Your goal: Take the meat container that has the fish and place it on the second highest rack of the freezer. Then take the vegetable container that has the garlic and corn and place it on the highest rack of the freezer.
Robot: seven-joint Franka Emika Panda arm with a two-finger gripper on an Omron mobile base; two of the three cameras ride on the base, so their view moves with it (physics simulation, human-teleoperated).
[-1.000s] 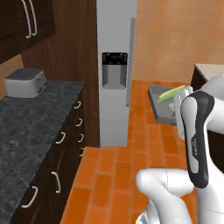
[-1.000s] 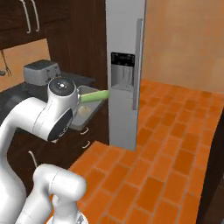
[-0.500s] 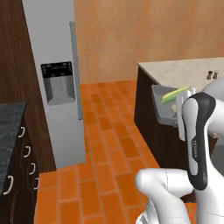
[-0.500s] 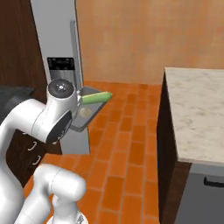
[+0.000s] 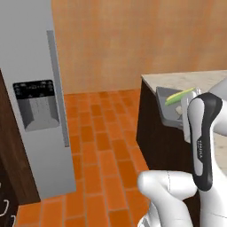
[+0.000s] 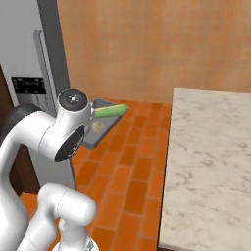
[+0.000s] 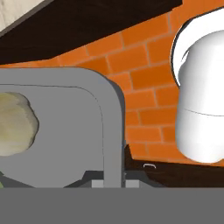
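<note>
Left base view has shifted a lot over the last second: the dark counter with the grey appliance has gone out of the picture, the freezer (image 5: 31, 97) has slid from the centre to the far left of the frame, and a marble-topped island (image 5: 177, 80) now fills the right side. This is the base turning, not the things moving. The tray keeps its place beside the arm in every picture, so it travels with the robot.

At the left of the right base view the freezer doors look closed, and no rack is visible. In my judgement the robot is carrying the second container and must still turn toward the freezer and get a door open.

The vegetable container (image 6: 100, 128) hangs in the air at centre left of the right base view, above the brick floor (image 6: 132, 166), with the corn (image 6: 110, 111) along its far edge and the garlic (image 6: 98, 126) near the middle.

In the hand view the gripper (image 7: 114, 180) sits at the bottom centre, clenched on the tray's rounded rim, and the garlic lies to the left of it inside the tray.
</note>
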